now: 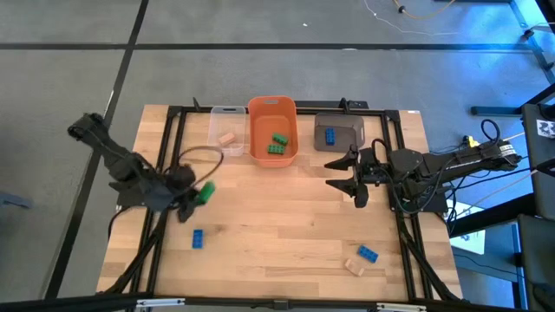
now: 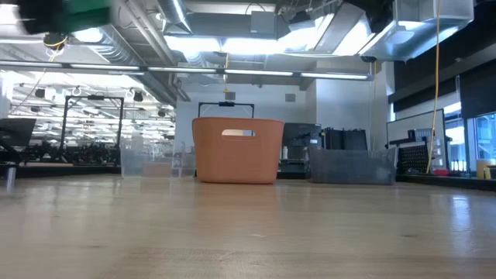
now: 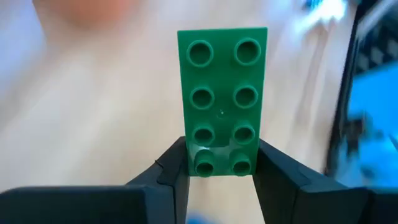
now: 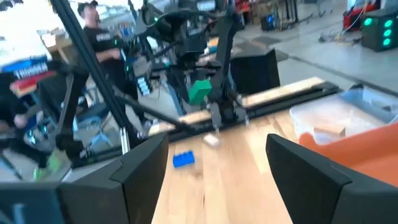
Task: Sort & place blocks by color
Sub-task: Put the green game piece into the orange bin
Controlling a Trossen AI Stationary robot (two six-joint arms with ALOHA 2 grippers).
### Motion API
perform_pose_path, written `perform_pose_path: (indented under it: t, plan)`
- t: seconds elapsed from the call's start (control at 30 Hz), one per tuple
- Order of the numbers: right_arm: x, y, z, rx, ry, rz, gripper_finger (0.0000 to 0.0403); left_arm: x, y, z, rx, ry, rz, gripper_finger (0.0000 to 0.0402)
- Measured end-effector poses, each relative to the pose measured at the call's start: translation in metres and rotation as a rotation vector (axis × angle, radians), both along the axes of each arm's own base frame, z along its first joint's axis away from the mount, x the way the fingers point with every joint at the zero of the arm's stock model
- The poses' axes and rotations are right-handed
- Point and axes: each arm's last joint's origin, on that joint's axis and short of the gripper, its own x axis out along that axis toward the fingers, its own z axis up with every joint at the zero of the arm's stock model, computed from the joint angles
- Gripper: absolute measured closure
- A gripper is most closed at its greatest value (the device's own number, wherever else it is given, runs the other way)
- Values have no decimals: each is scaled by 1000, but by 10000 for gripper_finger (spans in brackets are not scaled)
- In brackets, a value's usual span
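Observation:
My left gripper (image 1: pixel 198 196) is over the table's left part, shut on a green studded block (image 3: pixel 222 99), also seen in the high view (image 1: pixel 205 192) and the right wrist view (image 4: pixel 200 91). My right gripper (image 1: pixel 347 172) is open near the grey-brown bin (image 1: pixel 339 132), touching nothing. A blue block (image 1: pixel 198 238) lies flat on the table near the left gripper. Another blue block (image 1: pixel 368 254) and a tan one (image 1: pixel 354 266) lie at the near right. Green blocks (image 1: pixel 277 144) sit in the orange bin (image 1: pixel 272 108), a tan one (image 1: pixel 227 138) in the clear bin, a blue one (image 1: pixel 330 135) in the grey-brown bin. My left gripper pinches the green block at one short end (image 3: pixel 219 163), one finger (image 3: pixel 171 171) on each long side. The rest of the block sticks out beyond the fingertips, studs facing the wrist camera. It is lifted clear of the table.
Three bins stand in a row at the far edge: clear (image 1: pixel 226 130), orange and grey-brown. A dark metal frame (image 1: pixel 173 130) runs along the table's left, far and right sides. Bare wood (image 1: pixel 277 225) lies between the arms. A person (image 4: pixel 93 31) shows in the room beyond.

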Motion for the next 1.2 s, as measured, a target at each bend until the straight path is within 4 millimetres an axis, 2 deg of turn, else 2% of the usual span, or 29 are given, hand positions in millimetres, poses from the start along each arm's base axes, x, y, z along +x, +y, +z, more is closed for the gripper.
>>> perform_pose_path:
  t: [0.3,0.43,0.6,0.87,1.2]
  plan:
    - [5,-2,5,8,-73,-89,131,48,49,31,409,-303,-21,276]
    - [11,-1,0,1,-52,-95,131,69,79,43,482,-444,-61,276]
    - [18,0,-5,-4,-26,-97,131,97,105,47,469,-605,-120,276]
    - [20,1,-7,-33,-18,-105,131,129,114,31,381,-606,-66,276]
    - [20,1,-3,13,-64,-105,131,132,114,33,348,-647,-41,276]
